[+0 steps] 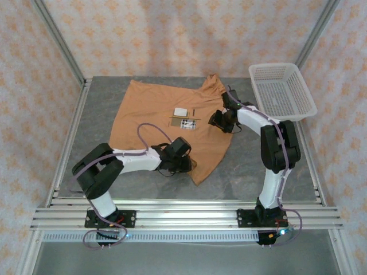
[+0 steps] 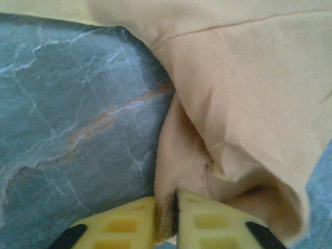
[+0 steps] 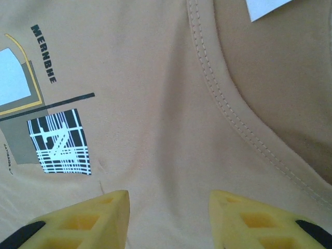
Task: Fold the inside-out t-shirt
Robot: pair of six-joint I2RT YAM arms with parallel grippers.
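The inside-out t-shirt, orange-brown, lies spread on the grey table with its white labels and checked patch near the middle. At the shirt's near sleeve, my left gripper is down on the cloth. In the left wrist view its yellow fingers are shut on the edge of the sleeve's opening. My right gripper hovers over the shirt's right side by the neckline. Its fingers stand open above flat cloth, between the checked patch and the stitched collar seam.
A white mesh basket sits at the table's back right corner. Bare marbled grey table lies left of the gripped sleeve. Aluminium frame rails run along the near edge.
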